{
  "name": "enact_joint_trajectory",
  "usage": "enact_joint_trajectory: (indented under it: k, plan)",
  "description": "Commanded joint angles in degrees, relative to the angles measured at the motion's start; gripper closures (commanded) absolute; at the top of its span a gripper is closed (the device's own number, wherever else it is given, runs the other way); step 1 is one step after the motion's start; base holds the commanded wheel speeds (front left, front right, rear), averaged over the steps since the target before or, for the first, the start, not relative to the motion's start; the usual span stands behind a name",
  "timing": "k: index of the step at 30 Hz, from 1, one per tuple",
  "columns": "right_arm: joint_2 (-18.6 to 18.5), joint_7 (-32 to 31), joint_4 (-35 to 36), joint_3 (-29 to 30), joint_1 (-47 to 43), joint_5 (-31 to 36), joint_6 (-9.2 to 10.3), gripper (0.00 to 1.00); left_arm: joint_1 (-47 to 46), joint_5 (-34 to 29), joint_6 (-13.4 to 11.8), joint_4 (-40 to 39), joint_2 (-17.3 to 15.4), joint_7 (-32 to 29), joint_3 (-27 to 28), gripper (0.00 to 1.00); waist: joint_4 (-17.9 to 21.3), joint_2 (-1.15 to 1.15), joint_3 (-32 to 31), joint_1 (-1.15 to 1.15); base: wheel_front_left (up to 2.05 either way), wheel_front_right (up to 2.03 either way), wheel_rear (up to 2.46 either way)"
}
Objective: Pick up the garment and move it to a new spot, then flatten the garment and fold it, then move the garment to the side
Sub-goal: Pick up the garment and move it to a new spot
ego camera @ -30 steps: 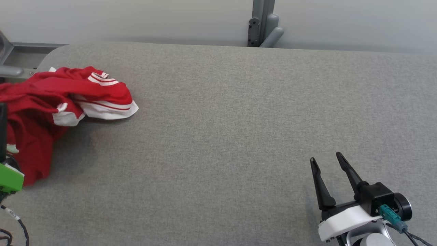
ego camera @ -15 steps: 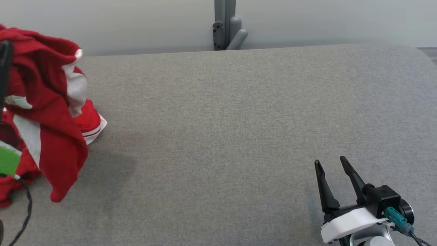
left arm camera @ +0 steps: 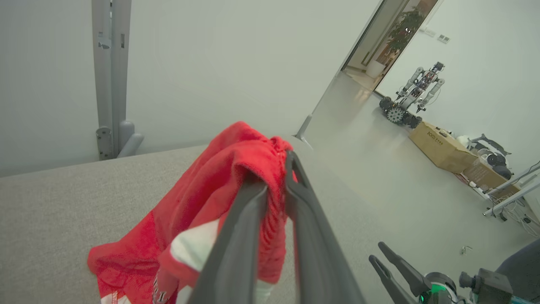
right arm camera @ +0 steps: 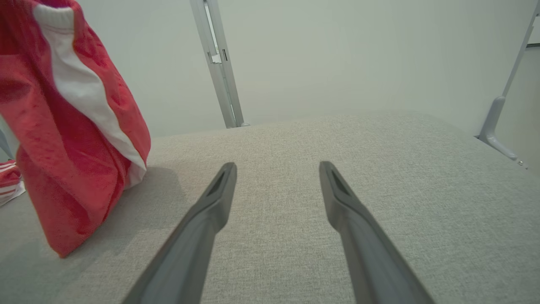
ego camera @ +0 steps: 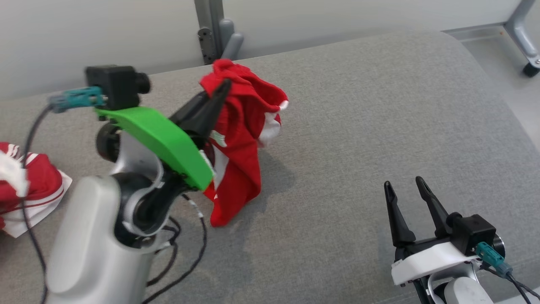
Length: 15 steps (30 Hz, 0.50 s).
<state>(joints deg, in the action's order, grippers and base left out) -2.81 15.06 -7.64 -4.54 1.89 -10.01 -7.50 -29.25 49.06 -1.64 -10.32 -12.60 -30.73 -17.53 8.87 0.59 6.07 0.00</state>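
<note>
Far to the left of the grey post (ego camera: 213, 29), a heap of red cloth with white stripes (ego camera: 29, 190) lies on the padded grey table (ego camera: 358, 105), apart from the piece being carried. Whether it is a separate item I cannot tell.

Just in front of the post and slightly to its right, the left gripper (ego camera: 219, 90) is raised, its two dark fingers pinched together on a bunched fold of the red garment (ego camera: 240, 139). The left wrist view shows the fabric (left arm camera: 202, 202) squeezed between the fingers near their tips (left arm camera: 278, 169). The garment hangs in a crumpled column with white panels showing. Its lowest corner seems to reach or nearly reach the table.

Well to the right of the post, at the table's near edge, the right gripper (ego camera: 403, 190) rests low with its fingers apart and nothing between them (right arm camera: 276, 166).

This looks like the first step, carrying the garment to a new spot. The next move calls for lowering it onto the open table in front of the post and letting go. Then both grippers would need to find edges and pull the cloth flat before folding.
</note>
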Motion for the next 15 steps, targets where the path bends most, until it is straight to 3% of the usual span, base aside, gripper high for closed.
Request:
enact_joint_trajectory:
  k: [1, 5, 10, 11, 12, 15]
  plan:
    - [-0.2, 0.2, 0.2, -0.1, 0.8, -0.4, 0.02, 0.00, -1.3, -0.8, 0.5, 3.1, 2.4, 0.9, -1.9, 1.00, 3.9, -0.59, 1.4, 0.00, 0.00, 0.00, 0.00]
    - [-0.1, 0.2, 0.0, -0.7, 0.8, -0.8, 0.02, 0.00, -2.9, -1.3, 1.1, 13.6, 7.2, 4.0, -6.3, 1.00, 7.0, -0.59, 1.6, 0.00, 0.00, 0.00, 0.00]
    - [-0.2, 0.2, -0.2, -0.7, 0.1, -1.0, 0.02, 0.00, -5.1, -0.2, 2.0, 22.8, 9.5, 10.4, -11.7, 0.97, 9.9, -0.59, 1.8, 0.00, 0.00, 0.00, 0.00]
    - [-0.1, 0.2, -0.1, -0.8, 0.0, -1.2, 0.02, 0.00, -5.6, -0.3, 2.1, 24.1, 9.5, 12.3, -12.9, 0.57, 10.3, -0.59, 1.9, 0.00, 0.00, 0.00, 0.00]
    - [-0.1, 0.2, -0.1, -1.0, 0.0, -1.2, 0.02, 0.00, -5.9, 0.7, 1.9, 25.1, 9.6, 14.6, -14.3, 0.03, 10.7, -0.59, 1.9, 0.00, 0.00, 0.00, 0.00]
    - [-0.2, 0.2, -0.1, -1.2, -0.1, -1.6, 0.02, 0.00, -6.8, 4.3, 0.6, 27.6, 9.6, 19.4, -18.8, 0.00, 11.6, -0.59, 2.0, 0.00, 0.00, 0.00, 0.00]
